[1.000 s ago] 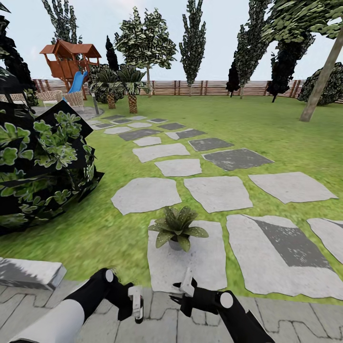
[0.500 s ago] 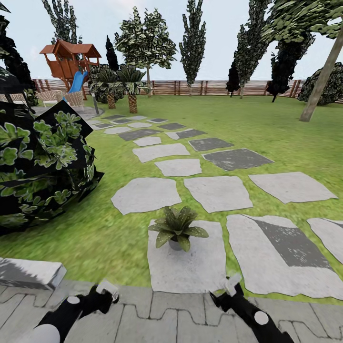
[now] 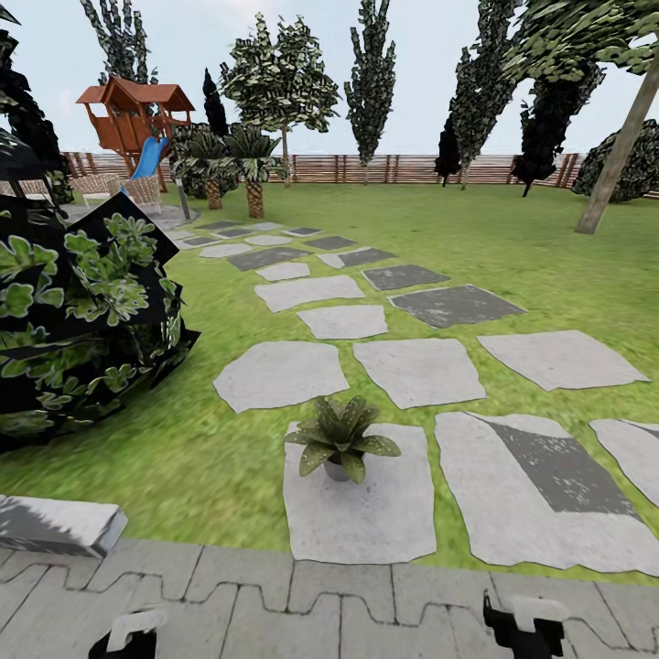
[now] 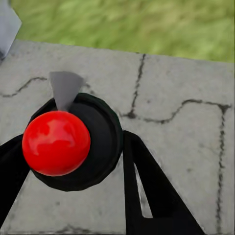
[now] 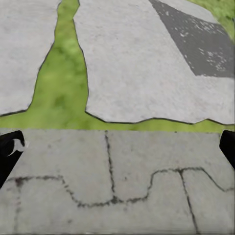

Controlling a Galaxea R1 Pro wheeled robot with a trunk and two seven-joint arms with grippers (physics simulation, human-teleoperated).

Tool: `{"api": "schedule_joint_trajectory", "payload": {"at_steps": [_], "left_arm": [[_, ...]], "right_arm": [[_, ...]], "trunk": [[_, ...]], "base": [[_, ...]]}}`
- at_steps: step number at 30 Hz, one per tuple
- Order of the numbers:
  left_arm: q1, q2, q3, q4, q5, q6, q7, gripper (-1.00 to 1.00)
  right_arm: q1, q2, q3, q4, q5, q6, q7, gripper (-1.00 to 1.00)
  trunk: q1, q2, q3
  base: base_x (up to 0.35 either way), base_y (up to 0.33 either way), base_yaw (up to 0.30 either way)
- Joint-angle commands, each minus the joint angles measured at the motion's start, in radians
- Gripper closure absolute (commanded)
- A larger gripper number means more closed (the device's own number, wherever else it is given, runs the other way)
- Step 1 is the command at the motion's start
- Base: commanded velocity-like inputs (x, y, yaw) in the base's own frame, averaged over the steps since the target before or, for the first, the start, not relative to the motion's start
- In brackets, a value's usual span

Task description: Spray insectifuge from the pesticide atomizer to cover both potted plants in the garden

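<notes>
Both arms have dropped within a second from mid-frame to the bottom edge of the head view: left gripper at lower left, right gripper at lower right. Right fingers stand spread wide over the paving, grasping nothing; the left holds the atomizer. One potted plant sits on a stepping stone at lower centre. Tucked arms suggest travel, perhaps toward a plant to spray.
</notes>
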Motion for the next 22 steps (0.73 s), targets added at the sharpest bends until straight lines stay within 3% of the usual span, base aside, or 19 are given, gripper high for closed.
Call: {"api": "schedule_joint_trajectory", "payload": {"at_steps": [1,8,14,22], "left_arm": [[0.001,-0.001,0.008,0.002,-0.002,-0.003,0.006,1.0],[0.003,-0.002,0.007,0.007,-0.003,-0.005,0.02,1.0],[0.003,-0.002,0.008,0.005,-0.001,-0.005,0.021,1.0],[0.003,-0.003,0.006,0.003,0.0,-0.005,0.02,1.0]], "right_arm": [[-0.001,0.002,-0.005,0.008,0.011,-0.003,-0.007,-1.0],[-0.001,0.016,-0.003,0.079,0.014,0.003,-0.004,-1.0],[0.036,0.048,-0.003,0.099,0.014,0.019,-0.003,-1.0],[0.039,0.052,-0.003,0.1,0.014,0.02,-0.004,-1.0]], "trunk": [[0.0,0.0,-0.001],[0.0,0.0,-0.001],[0.0,0.0,-0.001],[0.0,0.0,-0.001]], "base": [[0.0,0.0,0.0],[0.0,0.0,0.0],[0.0,0.0,0.0],[0.0,0.0,0.0]]}}
